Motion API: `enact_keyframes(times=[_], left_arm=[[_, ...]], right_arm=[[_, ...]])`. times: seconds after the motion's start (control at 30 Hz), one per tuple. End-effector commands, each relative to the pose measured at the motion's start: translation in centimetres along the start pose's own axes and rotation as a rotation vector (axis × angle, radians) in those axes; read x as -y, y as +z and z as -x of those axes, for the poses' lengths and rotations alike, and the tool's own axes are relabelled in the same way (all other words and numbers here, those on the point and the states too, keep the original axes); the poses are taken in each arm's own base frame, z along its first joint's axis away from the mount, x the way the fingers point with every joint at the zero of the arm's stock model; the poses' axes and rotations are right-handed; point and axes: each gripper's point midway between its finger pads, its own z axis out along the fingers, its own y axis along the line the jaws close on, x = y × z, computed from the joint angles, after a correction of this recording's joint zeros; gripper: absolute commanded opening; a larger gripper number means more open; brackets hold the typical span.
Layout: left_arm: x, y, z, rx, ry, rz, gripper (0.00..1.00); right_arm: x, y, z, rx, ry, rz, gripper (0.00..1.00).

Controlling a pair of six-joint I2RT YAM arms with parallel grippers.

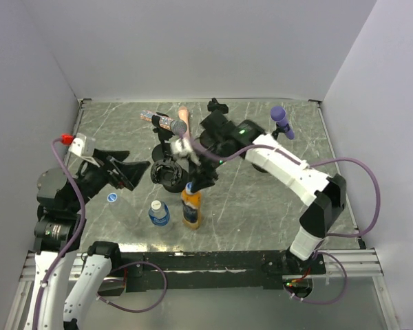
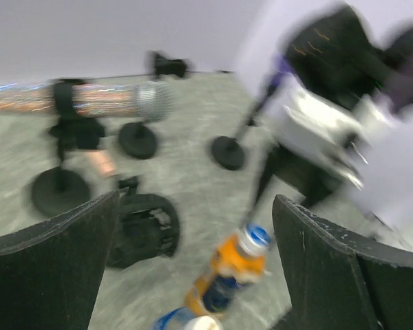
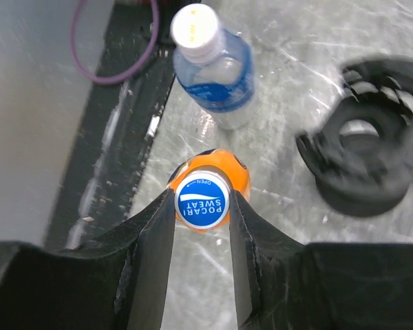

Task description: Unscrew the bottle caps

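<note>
blue cap (image 3: 202, 207) clamped in right claw (image 3: 201, 218)

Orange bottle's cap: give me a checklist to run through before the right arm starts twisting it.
1. Right gripper fingers against both sides of the blue cap: ok.
2. Cap centred between them: ok.
3. Orange bottle upright: ok.
4. Left gripper bracing the bottle: not ok, it is open and apart from it.
5. White-capped bottle apart from the fingers: ok.
6. Grip firm enough not to slip: cannot tell.
</note>
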Motion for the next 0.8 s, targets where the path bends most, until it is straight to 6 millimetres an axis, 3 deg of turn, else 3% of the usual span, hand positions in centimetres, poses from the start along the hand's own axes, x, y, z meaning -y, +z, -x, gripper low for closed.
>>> enact_keyframes(times=[0.0,0.2,0.37,0.6,0.77], left_arm=[[5.9,0.6,-0.8,-0.039,0.018,-0.400,0.97],[10.0,2.2,-0.9,0.007,0.079,-0.648,0.97],[12.2,6.5,-3.4,-0.006,0.195,-0.581,0.97],[14.5,10.9,-7.8,-0.041,0.356,-0.377,0.97],[13.3,13.6,-10.4,-0.077,0.472,-0.172,0.97]], right_arm=[[-0.9,-7.8,4.4,0.234,0.109,-0.087,0.04],[-0.8,-14.5,4.5,0.410,0.280,-0.268,0.04],[-0.7,-18.4,4.3,0.502,0.419,-0.419,0.04],[-0.4,-20.0,3.1,0.584,0.602,-0.506,0.02],[-0.4,-20.4,2.8,0.628,0.657,-0.510,0.00]])
